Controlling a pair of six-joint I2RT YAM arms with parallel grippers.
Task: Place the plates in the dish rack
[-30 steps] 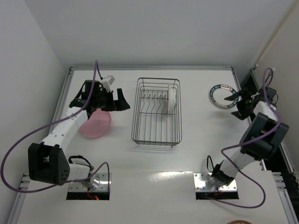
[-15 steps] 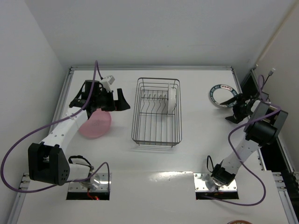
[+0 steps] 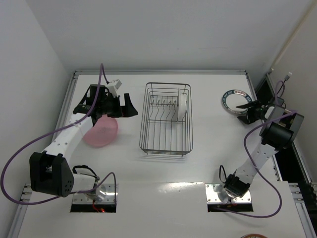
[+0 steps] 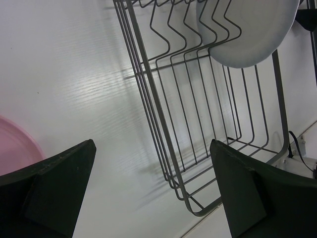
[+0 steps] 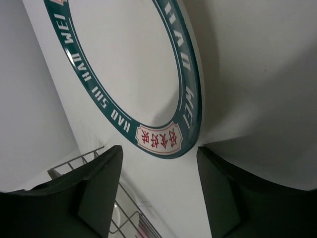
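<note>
Within the last second the right gripper (image 3: 242, 111) has swung in to the green-rimmed plate (image 3: 234, 101), which lies flat on the table right of the dish rack (image 3: 165, 152). Its jaws have narrowed but stand apart astride the rim with no contact visible, so pickup looks imminent. The left gripper (image 3: 124, 110) remains spread and empty above the pink plate (image 3: 101, 134). The rim band reads "HAO SHI HAO" and "HAO WEI" in white, beside red Chinese characters.

Rimmed plate (image 5: 129, 64): showing white centre, dark green band, white lettering, red characters.
Left plate (image 3: 101, 133): showing plain pink.
Racked plate (image 4: 247, 29): showing white.
Dish rack (image 3: 166, 144): showing dark wire.
</note>
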